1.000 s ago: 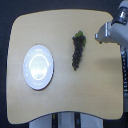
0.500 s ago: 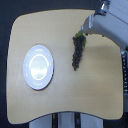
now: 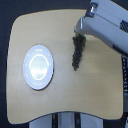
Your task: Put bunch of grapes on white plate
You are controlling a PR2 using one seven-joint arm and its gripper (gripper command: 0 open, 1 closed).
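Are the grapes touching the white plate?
Apart. In the exterior view, the bunch of grapes lies to the exterior view's right of the white plate, with a wide strip of bare wooden table plainly between them.

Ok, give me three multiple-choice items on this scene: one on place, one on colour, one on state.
1. Where does the bunch of grapes lie?
A. on the white plate
B. on the table, toward the exterior view's right of the plate
C. on the floor

2. What colour are the grapes?
A. dark purple-black
B. red
C. yellow

3. What is on the white plate?
A. nothing
B. the grapes
C. a cup

Key: 1 B, bare table separates bunch and plate. 2 A, the cluster looks nearly black. 3 A, its surface shows bare. The hand sits at the bunch's top end.
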